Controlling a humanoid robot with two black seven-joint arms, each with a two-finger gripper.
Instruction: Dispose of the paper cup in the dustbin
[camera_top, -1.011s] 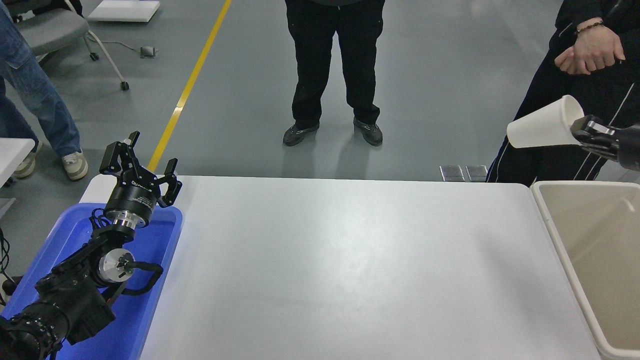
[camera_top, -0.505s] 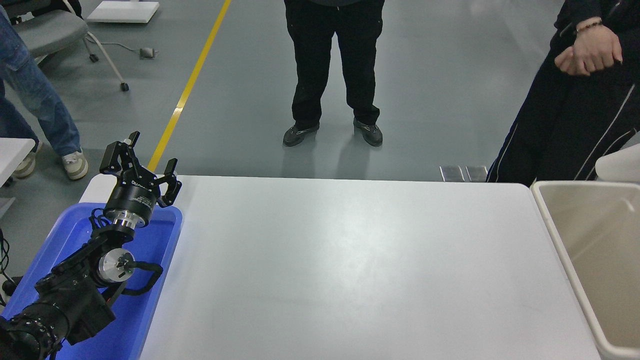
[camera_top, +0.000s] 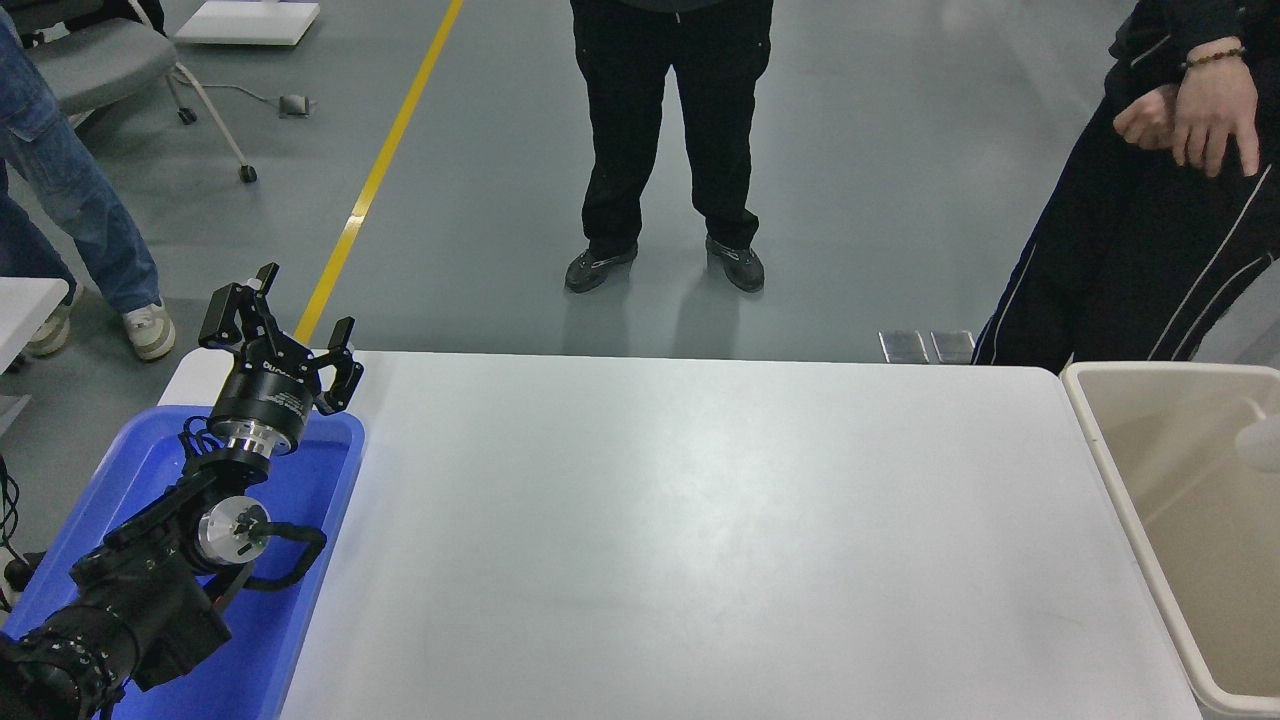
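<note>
The paper cup (camera_top: 1262, 441) shows only as a blurred white shape at the right edge of the picture, within the opening of the dustbin (camera_top: 1108, 470). Nothing holds it. The dustbin is a large beige bin with a thick off-white rim, standing against the table's right end. My right arm and its gripper are out of view. My left gripper (camera_top: 292, 318) is open and empty, parked at the lower left above the far end of the blue tray.
The bright blue tray (camera_top: 335, 500) lies at the table's left end under my left arm. A person in black (camera_top: 670, 120) stands at the far side. Another person (camera_top: 1150, 230) stands at the far right, near the dustbin.
My right gripper, which held the cup up above the dustbin, has left the picture to the right. The cup has dropped lower and now shows blurred inside the dustbin's opening.
</note>
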